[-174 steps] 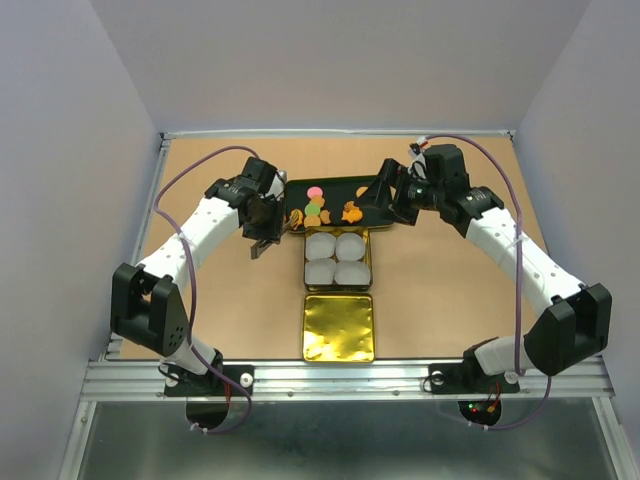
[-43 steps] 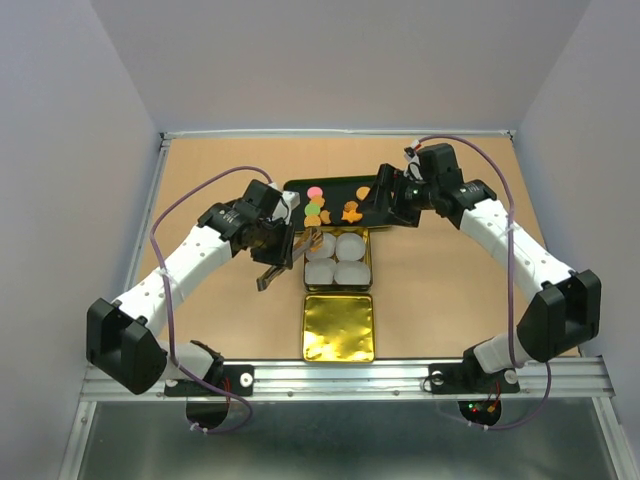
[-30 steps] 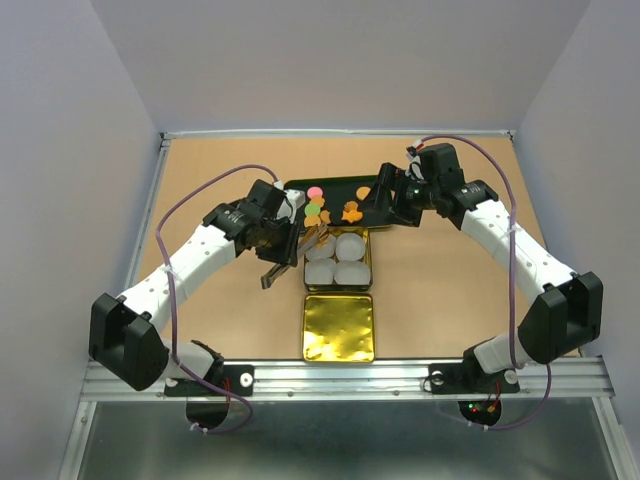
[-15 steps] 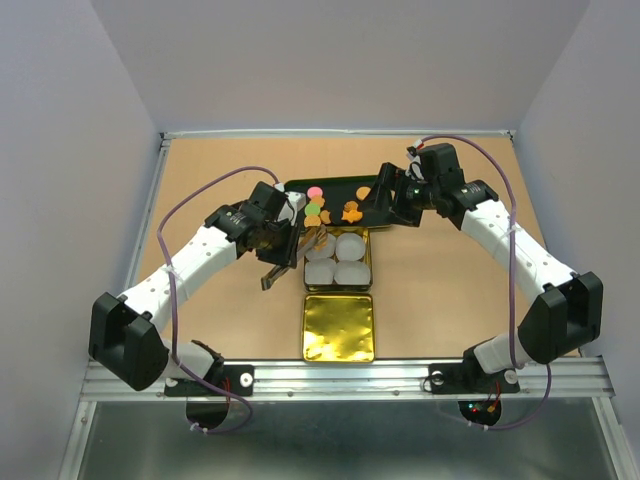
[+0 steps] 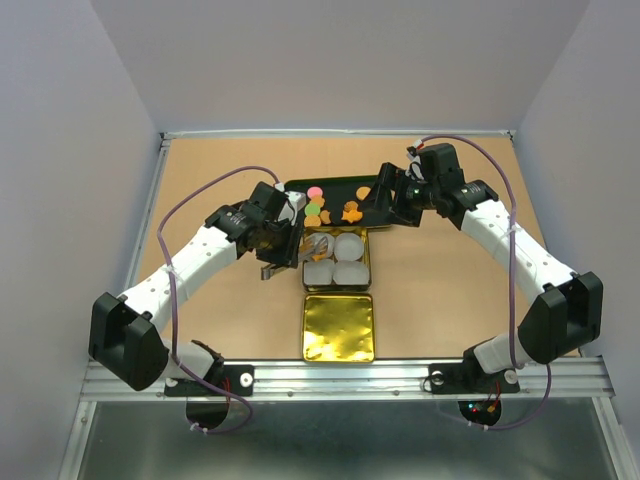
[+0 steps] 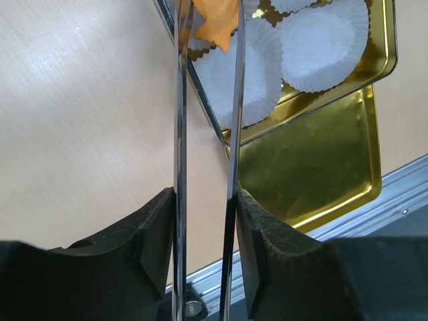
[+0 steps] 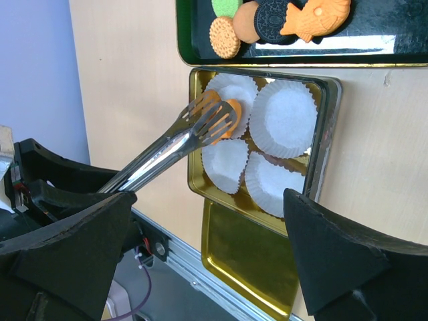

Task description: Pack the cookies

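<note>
tongs (image 7: pixel 175 142) overhang the tin's (image 7: pixel 329 127) far-left cup (image 7: pixel 237 85); the other three stand unobstructed.

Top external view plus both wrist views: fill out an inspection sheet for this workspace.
Surface: tan wooden table, flat.
Job's things: cookies lie on the black tray. One orange cookie sits in the tongs over the far-left paper cup of the gold tin. The lid lies open on the near side of the tin.
Clutter: nothing seen.
Grippers: left gripper shut on the tongs; right gripper open, by the tray's right end.
Cables: left cable and right cable, both purple, loop clear of the tin.
Surroundings: plain walls on three sides; metal rail at the near edge.
</note>
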You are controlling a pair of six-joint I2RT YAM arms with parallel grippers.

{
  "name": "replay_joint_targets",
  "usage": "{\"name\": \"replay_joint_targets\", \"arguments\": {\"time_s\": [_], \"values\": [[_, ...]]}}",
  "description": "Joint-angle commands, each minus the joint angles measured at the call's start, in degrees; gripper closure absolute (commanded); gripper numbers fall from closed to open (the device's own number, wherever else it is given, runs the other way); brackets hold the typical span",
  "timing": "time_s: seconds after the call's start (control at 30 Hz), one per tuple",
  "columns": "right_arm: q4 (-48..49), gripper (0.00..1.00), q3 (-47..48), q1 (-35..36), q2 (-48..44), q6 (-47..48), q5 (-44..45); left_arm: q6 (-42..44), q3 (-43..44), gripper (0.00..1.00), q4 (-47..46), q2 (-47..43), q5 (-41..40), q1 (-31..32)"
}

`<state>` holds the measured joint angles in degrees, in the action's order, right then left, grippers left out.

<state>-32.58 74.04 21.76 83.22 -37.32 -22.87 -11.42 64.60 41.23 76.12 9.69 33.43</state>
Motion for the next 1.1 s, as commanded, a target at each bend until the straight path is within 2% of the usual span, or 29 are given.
{"name": "replay_joint_targets", "arguments": {"time_s": [0.0,0.3,0.53,0.73,1.07], "values": [[1.02,0.0,-1.0,-0.22,-1.13,0.14,0.64,0.61,0.18,0.51,-1.51,-0.88,-0.11,0.41],[1.03,0.0,-1.0,-0.14,-1.04,0.14,0.55,0.52,0.79,0.51,-1.42,-0.36,-0.29,0.41],[1.02,0.0,-0.92,-0.14,-0.87,0.23,0.46,0.61,4.39,0.51,-0.54,0.7,-0.29,0.41],[0.94,0.0,-0.65,-0.14,-0.6,0.32,0.46,0.78,7.64,0.42,0.69,1.75,-1.17,0.41],[0.94,0.0,-0.48,-0.23,-0.34,0.49,0.46,0.96,10.63,0.42,2.01,2.11,-2.66,0.32]]}}
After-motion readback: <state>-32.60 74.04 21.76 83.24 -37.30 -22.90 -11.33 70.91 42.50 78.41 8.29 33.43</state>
